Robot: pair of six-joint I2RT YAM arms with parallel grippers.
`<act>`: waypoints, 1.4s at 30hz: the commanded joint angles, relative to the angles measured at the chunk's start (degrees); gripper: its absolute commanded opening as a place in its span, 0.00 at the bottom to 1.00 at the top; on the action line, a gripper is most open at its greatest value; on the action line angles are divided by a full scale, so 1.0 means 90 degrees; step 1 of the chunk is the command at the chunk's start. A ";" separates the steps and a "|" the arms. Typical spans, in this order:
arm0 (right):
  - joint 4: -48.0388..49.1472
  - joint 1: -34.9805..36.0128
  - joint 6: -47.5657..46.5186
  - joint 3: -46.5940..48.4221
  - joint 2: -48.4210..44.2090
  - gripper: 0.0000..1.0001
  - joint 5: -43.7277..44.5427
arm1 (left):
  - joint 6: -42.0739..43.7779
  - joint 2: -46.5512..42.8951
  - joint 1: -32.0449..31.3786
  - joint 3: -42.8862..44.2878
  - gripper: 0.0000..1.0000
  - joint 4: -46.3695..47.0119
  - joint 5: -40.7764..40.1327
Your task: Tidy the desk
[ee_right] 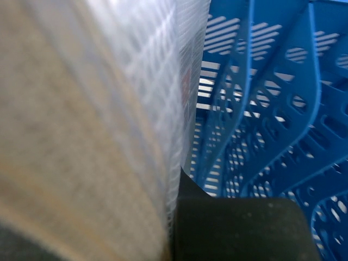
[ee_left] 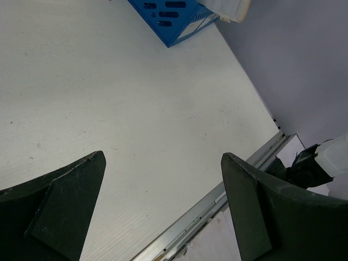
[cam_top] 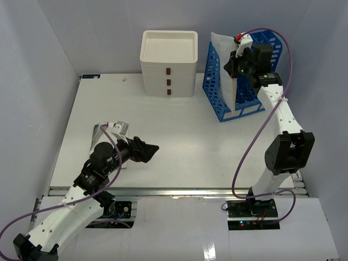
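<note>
The desk (cam_top: 190, 141) is a wide white tabletop, also seen in the left wrist view (ee_left: 136, 81). A white mesh pouch (cam_top: 227, 70) stands upright in the blue file rack (cam_top: 217, 98) at the back right. My right gripper (cam_top: 235, 57) is shut on the pouch's upper edge. In the right wrist view the pouch (ee_right: 81, 109) fills the left side, pressed against one black finger (ee_right: 234, 228), with the rack's slots (ee_right: 261, 109) behind; the other finger is hidden. My left gripper (cam_top: 149, 149) hovers open and empty over the desk's front left (ee_left: 163, 156).
A cream three-drawer box (cam_top: 169, 62) stands at the back centre, left of the rack. A small grey ribbed item (cam_top: 99, 133) lies beside the left arm. A metal rail (cam_top: 179, 191) runs along the front edge (ee_left: 217, 201). Grey walls enclose three sides.
</note>
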 commanded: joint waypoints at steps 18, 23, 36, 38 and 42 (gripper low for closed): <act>0.4631 0.0018 0.0433 -0.1752 -0.0982 0.08 -0.0350 | -0.0200 -0.0169 0.0016 0.0291 0.98 -0.0223 -0.0052; 0.5264 0.0018 0.0272 -0.2114 -0.0795 0.08 -0.0632 | -0.0267 -0.0262 0.0016 0.0208 0.98 -0.0215 -0.0063; 0.7003 -0.0178 0.0197 -0.3401 -0.0703 0.08 -0.1074 | -0.0072 0.0021 0.0014 0.0270 0.98 -0.0252 -0.0032; 0.7138 -0.0178 0.0176 -0.3439 -0.0665 0.08 -0.1049 | -0.0045 0.0059 0.0012 0.0255 0.98 -0.0249 -0.0032; 0.7322 -0.0178 0.0170 -0.3307 -0.0558 0.08 -0.1014 | -0.0015 0.0098 0.0016 0.0223 0.98 -0.0244 -0.0042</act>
